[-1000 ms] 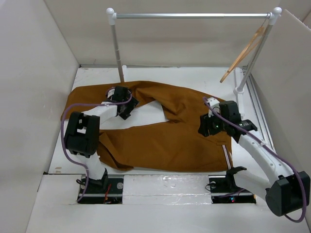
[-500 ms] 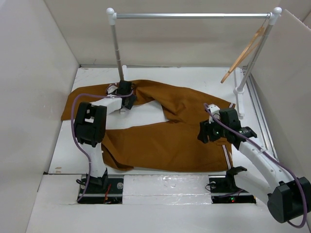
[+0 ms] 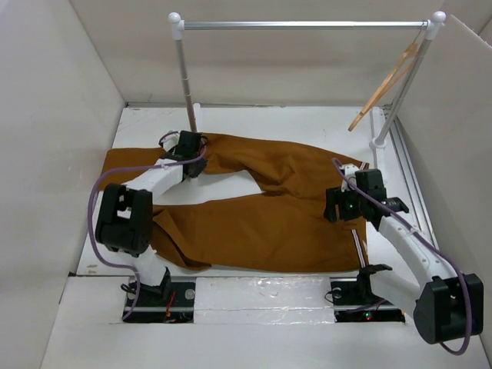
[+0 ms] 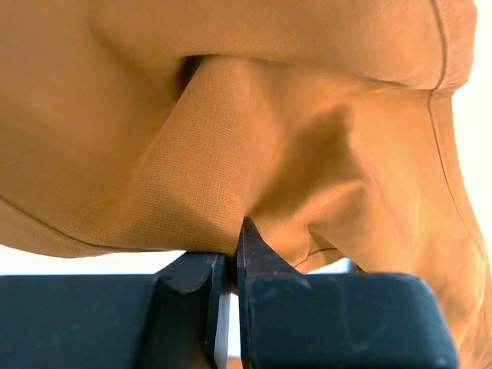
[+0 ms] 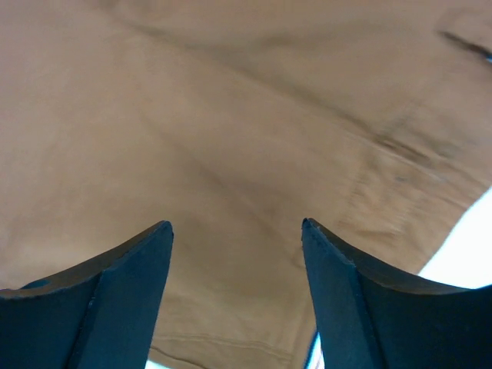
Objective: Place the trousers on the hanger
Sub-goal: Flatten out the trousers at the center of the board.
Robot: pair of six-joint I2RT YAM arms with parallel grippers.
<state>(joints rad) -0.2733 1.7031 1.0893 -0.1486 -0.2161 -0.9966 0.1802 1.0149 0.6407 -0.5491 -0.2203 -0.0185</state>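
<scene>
The rust-brown trousers (image 3: 269,219) lie spread over the table, legs pointing left and the waist at the right, with striped trim (image 3: 358,247) showing at the waist edge. My left gripper (image 3: 188,147) sits on the far leg and is shut on a pinched fold of the trousers (image 4: 231,115); the left wrist view shows its jaws (image 4: 233,250) pressed together on the cloth. My right gripper (image 3: 344,204) hovers open over the waist end, and the right wrist view shows only the trousers (image 5: 231,108) beneath the spread gripper (image 5: 237,224). The wooden hanger (image 3: 384,81) hangs tilted at the rail's right end.
A silver rail (image 3: 307,24) on two white-capped posts (image 3: 184,84) spans the back of the table; the left post stands just behind my left gripper. White walls close in both sides. Bare white tabletop (image 3: 307,123) shows behind the trousers.
The left gripper moved a little left along the far leg, rose and shut on a fold of cloth. The right gripper shifted right toward the waist edge and opened wider.
</scene>
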